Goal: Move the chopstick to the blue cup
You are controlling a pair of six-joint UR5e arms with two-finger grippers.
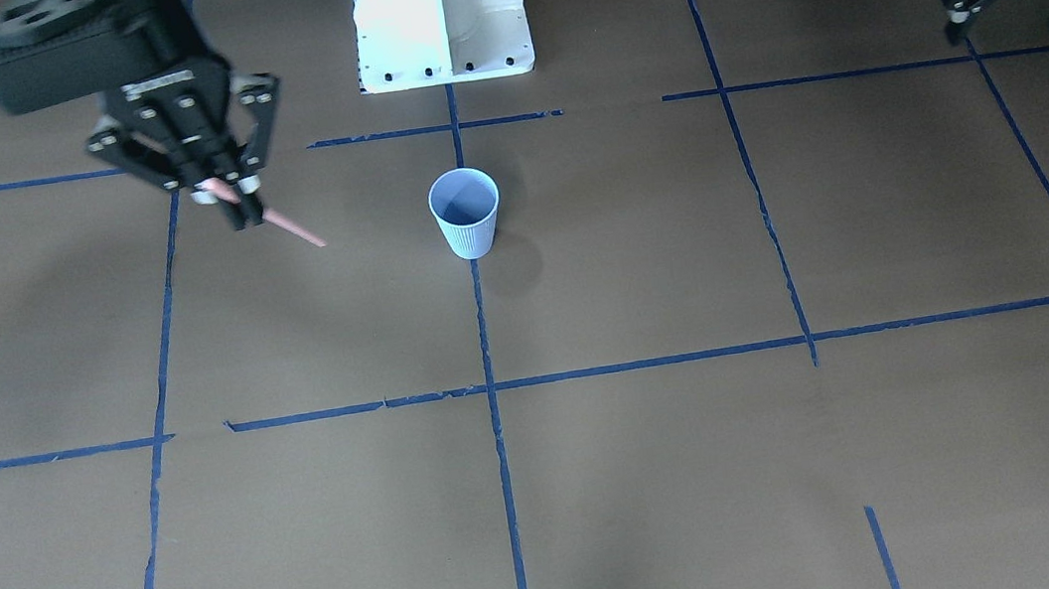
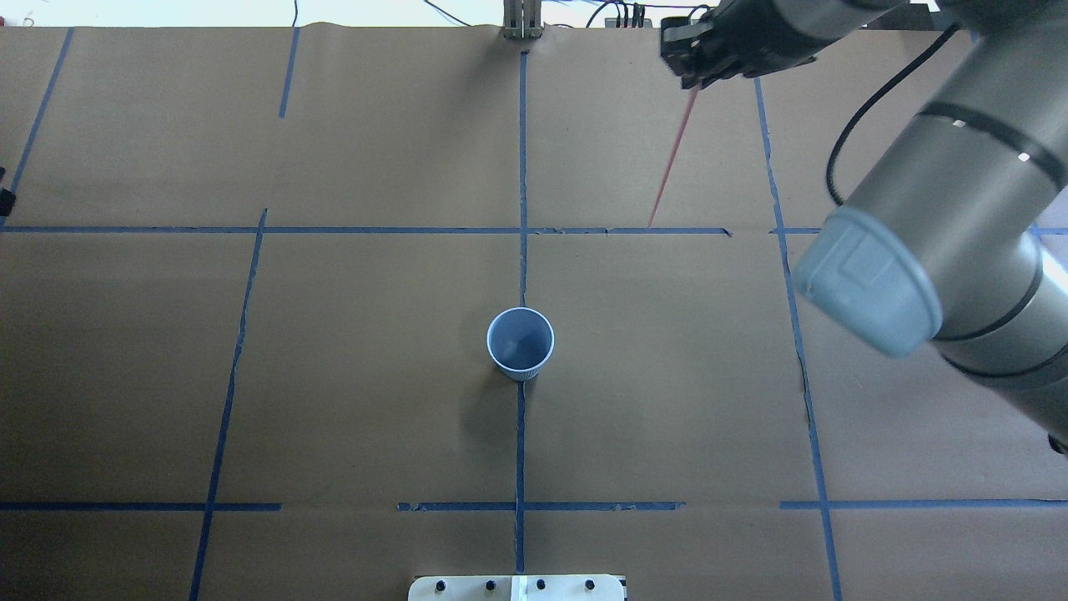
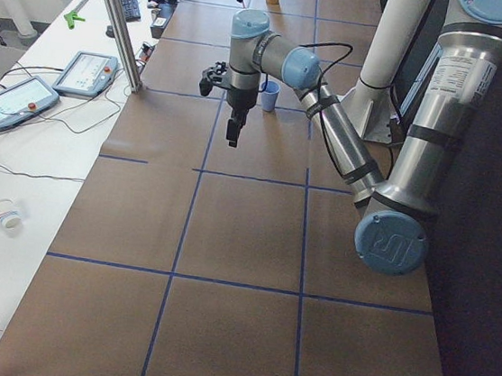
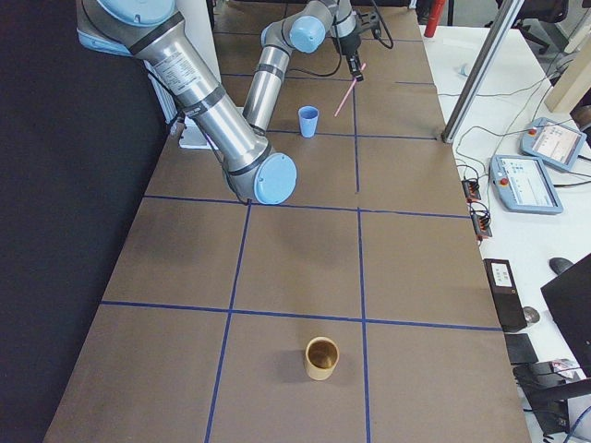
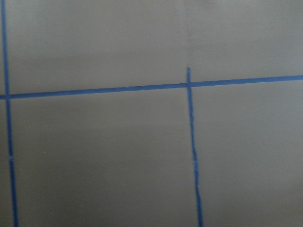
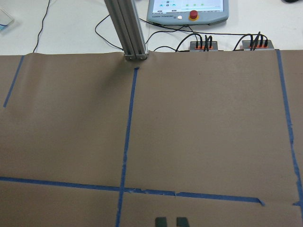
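We are pinching the chopstick between the fingers of our right gripper, up in the air. The stick is sticking out slanted, with its free end pointing down. The blue cup is standing upright on the brown table, off to one side of the stick and not touching it. Our left gripper is hanging far away, and its fingers are spread.

A robotics lab: the table is covered in brown paper gridded with blue tape. 2 grey arms rise from a white base at its edge, and beside it lie 2 teach pendants, cables and an aluminium post.
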